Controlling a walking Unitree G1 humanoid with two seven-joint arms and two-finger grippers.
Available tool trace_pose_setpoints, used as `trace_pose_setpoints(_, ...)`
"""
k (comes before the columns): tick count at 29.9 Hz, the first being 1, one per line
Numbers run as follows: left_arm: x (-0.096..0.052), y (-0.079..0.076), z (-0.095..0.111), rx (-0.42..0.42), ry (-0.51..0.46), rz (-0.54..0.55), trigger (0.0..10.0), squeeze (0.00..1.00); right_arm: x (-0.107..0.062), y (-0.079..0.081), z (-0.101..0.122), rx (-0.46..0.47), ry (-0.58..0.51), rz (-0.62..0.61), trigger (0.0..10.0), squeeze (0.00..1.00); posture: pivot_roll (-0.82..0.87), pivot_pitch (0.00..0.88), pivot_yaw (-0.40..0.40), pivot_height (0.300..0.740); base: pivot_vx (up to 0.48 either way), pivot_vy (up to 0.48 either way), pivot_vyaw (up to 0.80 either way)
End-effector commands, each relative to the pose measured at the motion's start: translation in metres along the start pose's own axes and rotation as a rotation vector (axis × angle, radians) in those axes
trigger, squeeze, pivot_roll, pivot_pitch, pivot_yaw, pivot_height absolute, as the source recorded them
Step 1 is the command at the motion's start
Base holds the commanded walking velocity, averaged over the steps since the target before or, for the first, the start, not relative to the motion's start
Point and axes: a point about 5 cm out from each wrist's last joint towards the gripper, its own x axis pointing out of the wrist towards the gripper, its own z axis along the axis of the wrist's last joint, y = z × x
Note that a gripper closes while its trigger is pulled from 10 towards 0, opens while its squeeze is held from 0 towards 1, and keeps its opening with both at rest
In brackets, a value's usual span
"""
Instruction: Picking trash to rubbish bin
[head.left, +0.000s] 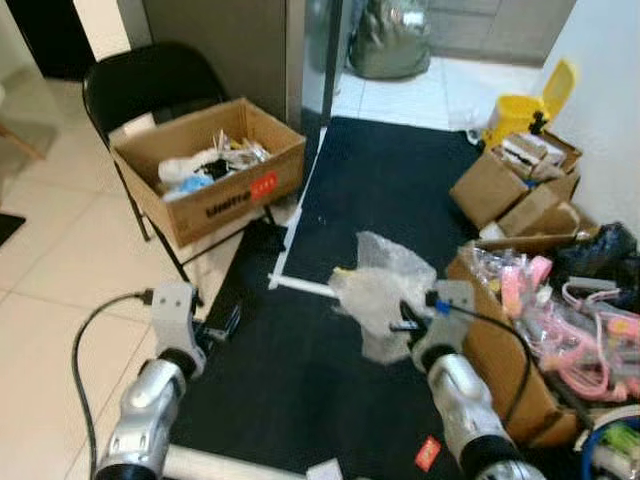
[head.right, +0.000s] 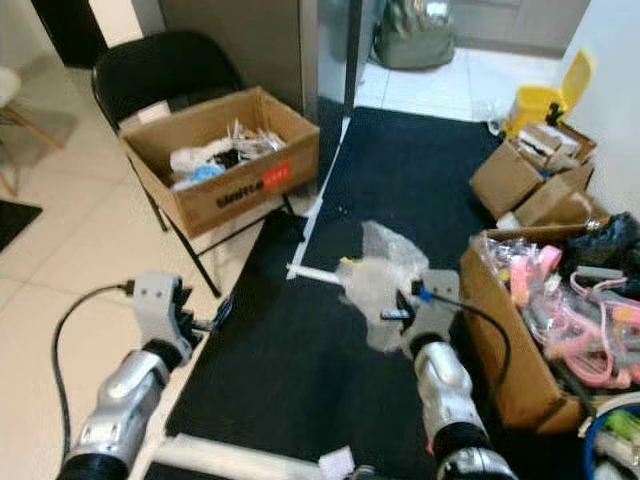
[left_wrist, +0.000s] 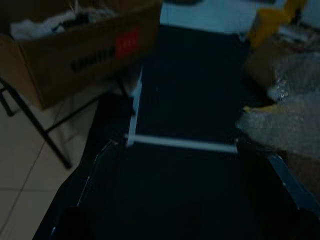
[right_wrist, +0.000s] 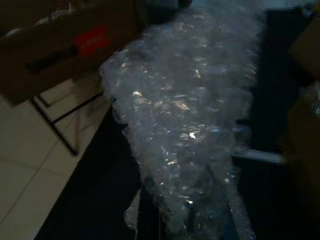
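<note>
A brown cardboard box (head.left: 215, 170) of white scraps is sitting on a black folding chair (head.left: 140, 80), beyond a black mat (head.left: 370, 300) crossed by a strip of white tape (head.left: 300, 287). More open cartons (head.left: 515, 185) and a yellow bin (head.left: 520, 110) are crowding the robot's right side. The right tool (head.left: 405, 325) is clamping a crumpled, glossy sheet of clear bubble wrap (head.left: 380, 290), holding it above the mat. The left tool (head.left: 225, 325) is hovering high over the mat's edge, its fingers spread with nothing between them.

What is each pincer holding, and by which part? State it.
The right pincer is shut on the sheet of bubble wrap, gripping its lower edge nearest the robot. The left pincer holds nothing.
</note>
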Motion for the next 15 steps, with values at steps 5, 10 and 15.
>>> trace_pose_setpoints(5, -0.015, 0.004, -0.010, -0.015, 0.011, 0.075, 10.0, 0.00, -0.004, 0.005, -0.009, 0.024, 0.025, 0.004, 10.0, 0.00, 0.05, 0.143, -0.029, 0.740, 0.329, 0.000, 0.00)
trace_pose_setpoints(10, -0.021, 0.003, -0.016, -0.029, 0.028, 0.100, 10.0, 0.00, -0.005, 0.005, -0.010, 0.023, 0.028, 0.006, 10.0, 0.00, 0.05, 0.139, -0.027, 0.740, 0.328, 0.000, 0.00)
trace_pose_setpoints(15, -0.025, 0.001, -0.018, -0.021, 0.036, 0.109, 10.0, 0.00, -0.006, 0.004, -0.012, 0.028, 0.033, -0.004, 10.0, 0.00, 0.05, 0.133, -0.026, 0.740, 0.327, 0.000, 0.00)
